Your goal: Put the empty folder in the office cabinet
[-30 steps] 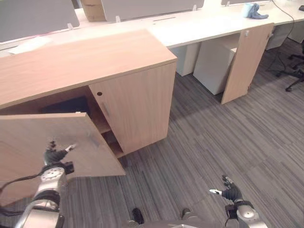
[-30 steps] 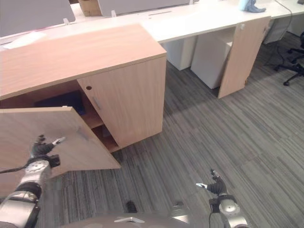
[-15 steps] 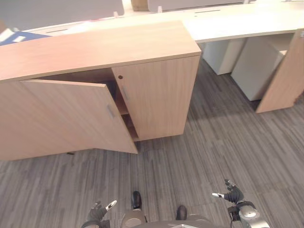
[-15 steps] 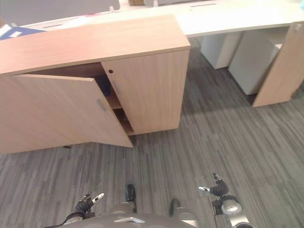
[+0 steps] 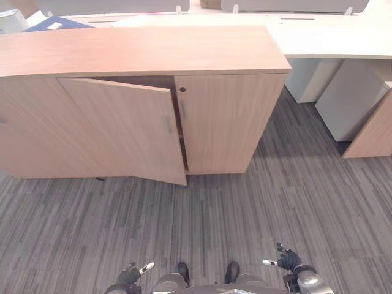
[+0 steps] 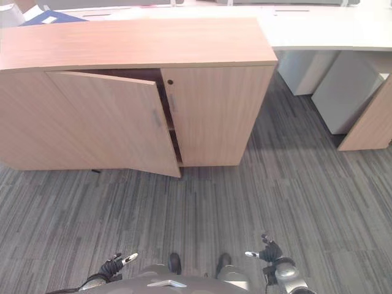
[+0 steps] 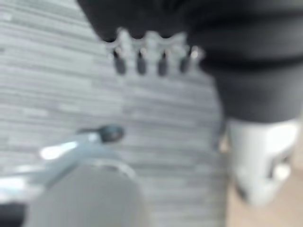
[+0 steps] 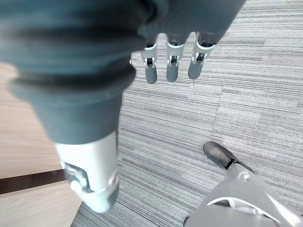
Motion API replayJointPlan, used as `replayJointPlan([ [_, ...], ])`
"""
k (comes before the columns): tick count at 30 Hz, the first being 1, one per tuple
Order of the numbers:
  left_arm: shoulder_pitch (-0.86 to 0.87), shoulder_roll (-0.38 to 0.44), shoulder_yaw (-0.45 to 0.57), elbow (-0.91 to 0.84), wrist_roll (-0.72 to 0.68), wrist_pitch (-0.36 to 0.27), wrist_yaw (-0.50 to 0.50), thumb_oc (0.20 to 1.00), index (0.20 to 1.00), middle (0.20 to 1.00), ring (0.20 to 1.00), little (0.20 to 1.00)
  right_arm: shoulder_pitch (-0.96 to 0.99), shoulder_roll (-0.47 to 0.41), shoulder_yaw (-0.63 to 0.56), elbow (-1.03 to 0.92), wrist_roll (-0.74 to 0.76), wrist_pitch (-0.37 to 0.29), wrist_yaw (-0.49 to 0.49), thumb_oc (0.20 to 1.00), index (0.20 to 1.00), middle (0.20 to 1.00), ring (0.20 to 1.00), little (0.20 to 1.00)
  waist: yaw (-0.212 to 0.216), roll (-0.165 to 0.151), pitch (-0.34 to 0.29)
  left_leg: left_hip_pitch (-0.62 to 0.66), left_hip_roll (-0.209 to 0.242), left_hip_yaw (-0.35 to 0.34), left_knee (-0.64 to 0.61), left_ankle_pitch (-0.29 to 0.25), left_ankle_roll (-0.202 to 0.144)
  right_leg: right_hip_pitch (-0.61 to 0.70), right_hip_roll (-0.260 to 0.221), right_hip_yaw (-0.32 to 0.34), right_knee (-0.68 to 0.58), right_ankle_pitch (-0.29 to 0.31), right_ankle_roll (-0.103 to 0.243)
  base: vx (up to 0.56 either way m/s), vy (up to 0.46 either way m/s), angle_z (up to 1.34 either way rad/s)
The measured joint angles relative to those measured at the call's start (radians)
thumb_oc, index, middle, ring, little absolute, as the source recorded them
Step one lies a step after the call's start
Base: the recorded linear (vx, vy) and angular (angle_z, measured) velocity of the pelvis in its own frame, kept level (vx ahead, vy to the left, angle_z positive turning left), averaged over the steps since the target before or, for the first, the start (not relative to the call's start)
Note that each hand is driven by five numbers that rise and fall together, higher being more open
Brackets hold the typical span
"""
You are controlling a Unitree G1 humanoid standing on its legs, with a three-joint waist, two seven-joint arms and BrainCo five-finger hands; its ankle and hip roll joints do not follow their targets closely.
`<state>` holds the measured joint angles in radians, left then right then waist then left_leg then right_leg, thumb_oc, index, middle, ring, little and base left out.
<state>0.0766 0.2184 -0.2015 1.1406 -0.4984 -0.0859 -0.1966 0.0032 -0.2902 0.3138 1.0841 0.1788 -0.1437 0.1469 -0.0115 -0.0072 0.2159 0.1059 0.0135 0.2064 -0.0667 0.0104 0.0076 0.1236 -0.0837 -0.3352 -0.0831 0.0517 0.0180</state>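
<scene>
The wooden office cabinet point(image 5: 226, 122) stands across the carpet ahead of me. Its left door point(image 5: 122, 128) hangs slightly ajar, with a thin dark gap beside the door handle point(image 5: 169, 124); the inside is hidden, so I cannot see a folder in there. A blue folder point(image 5: 52, 23) lies on the surface behind the cabinet's top, far left. My left hand point(image 5: 131, 274) hangs low by my side, open and empty, its fingers point(image 7: 151, 56) straight over the carpet. My right hand point(image 5: 285, 260) is also low, open and empty, with its fingers point(image 8: 173, 61) straight.
A long white desk point(image 5: 331, 37) runs behind and to the right of the cabinet. Under it stand white pedestal units point(image 5: 349, 104) and a wooden side panel point(image 5: 373, 135). A white box point(image 5: 12, 18) sits at the far left. Grey striped carpet point(image 5: 245, 214) lies between me and the cabinet.
My left hand left the cabinet door and dropped to my side. The door has swung nearly closed. The view has shifted, so the cabinet now sits squarely ahead.
</scene>
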Motion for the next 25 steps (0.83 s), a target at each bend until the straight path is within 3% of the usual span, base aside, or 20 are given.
replayJointPlan([
  [7,0.008,0.005,0.046,0.067,-0.047,0.041,0.019,1.000,1.000,1.000,1.000,1.000,0.008,0.089,0.001,0.086,0.025,0.019,0.043,1.000,1.000,1.000,1.000,1.000,0.022,-0.029,-0.087,0.013,-0.025,-0.024,-0.016,0.006,0.020,0.005,-0.015,0.022,-0.005,0.002,0.027,0.05,0.008,0.08],
  [25,0.007,-0.033,0.046,0.073,-0.125,0.064,0.041,1.000,1.000,1.000,1.000,1.000,-0.003,0.119,0.005,0.095,0.040,0.063,0.047,1.000,1.000,1.000,1.000,1.000,0.025,-0.072,-0.099,0.024,-0.019,-0.032,-0.020,-0.001,0.015,0.024,-0.009,0.025,-0.006,-0.018,0.032,0.02,0.004,0.02],
])
